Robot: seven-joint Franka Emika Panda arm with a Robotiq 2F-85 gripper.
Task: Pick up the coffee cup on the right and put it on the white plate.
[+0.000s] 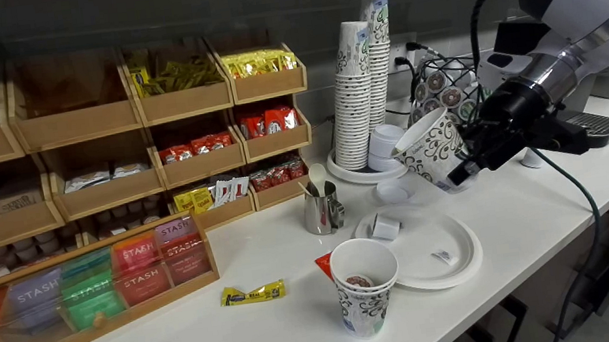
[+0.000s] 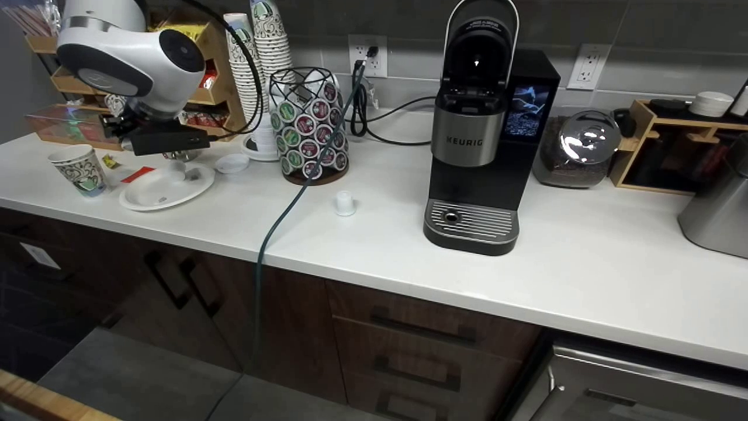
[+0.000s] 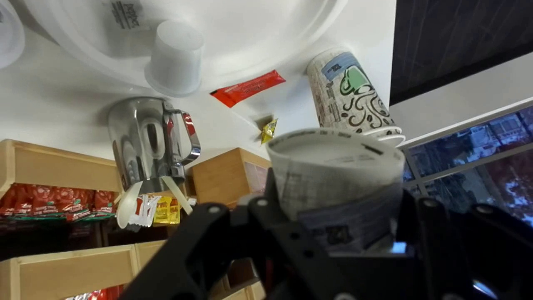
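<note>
Jaws clamped on the coffee cup [image 3: 339, 191], pressing it from about eight and four o'clock as my wrist view shows it. I hold the cup up clear of the bench [image 1: 295, 335]. In an exterior view it is tilted, mouth toward eleven o'clock, base toward five. Position there: twelve o'clock, slightly toward one, from the centre of the white plate [image 1: 452, 234]; whether it overhangs the rim I cannot tell.

On the plate: small white pod cup [image 1: 386, 226] at ten o'clock, pepper packet [image 1: 444, 257] at four (print legible to my wrist camera).

Around the plate, same clock: nested patterned cups [image 1: 368, 305] standing just beside it at eight, a pod [image 1: 359, 281] inside the top one. Red packet [image 1: 324, 262] near the rim at nine, partly hidden by those cups; yellow packet [image 1: 253, 293] farther out at nine. Steel pitcher [image 1: 320, 215] at ten, a spoon [image 1: 317, 176] in it. Tall cup stacks [image 1: 355, 112] between eleven and twelve. Wooden shelf unit [image 1: 186, 103] well apart, at ten.

In an exterior view, taken from the plate again: wire pod rack [image 2: 333, 175] at two o'clock, coffee machine [image 2: 470, 137] well apart at three.
</note>
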